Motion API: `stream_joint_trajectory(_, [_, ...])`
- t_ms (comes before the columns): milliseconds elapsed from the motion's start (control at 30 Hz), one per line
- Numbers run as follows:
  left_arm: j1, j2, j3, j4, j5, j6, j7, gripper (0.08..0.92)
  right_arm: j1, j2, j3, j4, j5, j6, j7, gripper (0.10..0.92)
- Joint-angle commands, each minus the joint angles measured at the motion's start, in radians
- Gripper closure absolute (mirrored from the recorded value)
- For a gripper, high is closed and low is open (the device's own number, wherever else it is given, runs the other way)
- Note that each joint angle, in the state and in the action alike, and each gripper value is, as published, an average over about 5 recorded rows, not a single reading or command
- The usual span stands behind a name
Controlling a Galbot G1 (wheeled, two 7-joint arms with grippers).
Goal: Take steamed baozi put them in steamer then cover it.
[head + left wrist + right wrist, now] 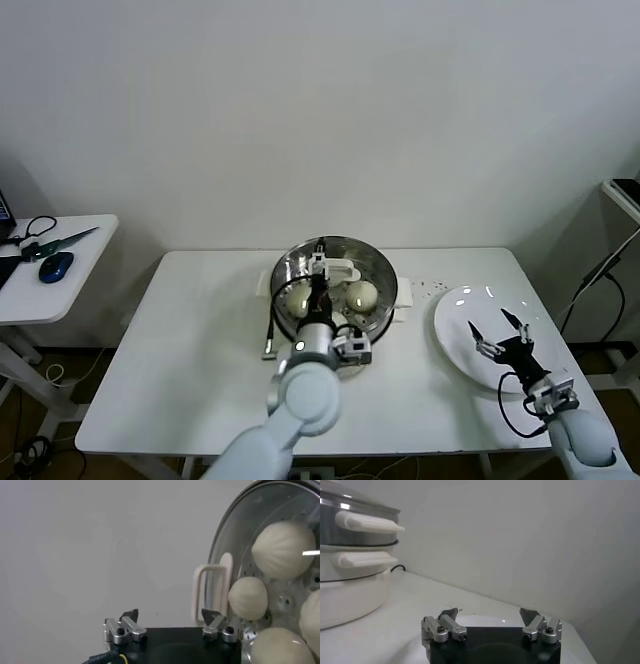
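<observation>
The left end effector point(320, 268) hangs over the steamer point(382, 265) at mid-desk point(200, 350), its fingers point(131, 616) spread apart and holding nothing, one on either side of the white handle point(212, 591) of the cover point(235, 525). The cover sits on the steamer, and the baozi point(283, 548) show through its glass. The right end effector point(501, 334) waits over the plate point(455, 340), fingers point(448, 614) also spread.

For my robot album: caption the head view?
Left tool open above the covered steamer; right tool open over the plate.
</observation>
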Motion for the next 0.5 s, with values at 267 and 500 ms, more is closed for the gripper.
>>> stream_joint_trajectory(267, [0.301,0.308,-0.293,-0.347,-0.665,-0.103,-0.288,0.177,-0.026,0.012,0.014,0.067,0.012,-0.051,0.025,0.203])
stream_joint_trajectory(500, [0.515,0.274,-0.733,-0.313,-1.164,-0.453,-0.45,0.177,-0.066,0.035,0.025,0.124,0.006,-0.044,0.026,0.203])
